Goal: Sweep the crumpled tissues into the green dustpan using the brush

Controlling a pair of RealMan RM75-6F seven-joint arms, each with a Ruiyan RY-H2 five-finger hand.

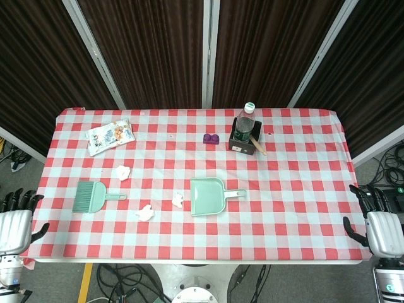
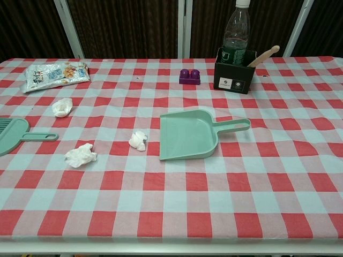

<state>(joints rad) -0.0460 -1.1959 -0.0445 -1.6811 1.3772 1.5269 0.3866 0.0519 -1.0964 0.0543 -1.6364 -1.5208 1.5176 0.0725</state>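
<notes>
The green dustpan (image 1: 209,195) (image 2: 188,134) lies flat mid-table, its handle pointing right. A green brush (image 1: 91,196) (image 2: 16,135) lies at the left, handle toward the pan. Three crumpled tissues rest on the cloth: one (image 1: 122,172) (image 2: 62,107) behind the brush, one (image 1: 145,213) (image 2: 80,155) near the front, one (image 1: 178,200) (image 2: 138,140) just left of the pan. My left hand (image 1: 14,226) hangs off the table's left front corner, fingers spread, holding nothing. My right hand (image 1: 380,224) is off the right front corner, also empty with fingers apart. Neither hand shows in the chest view.
A snack bag (image 1: 110,136) (image 2: 55,74) lies at the back left. A purple block (image 1: 211,138) (image 2: 189,76) sits at the back middle. A black box (image 1: 243,142) (image 2: 235,76) holds a water bottle (image 2: 236,31) and a wooden stick (image 2: 263,55).
</notes>
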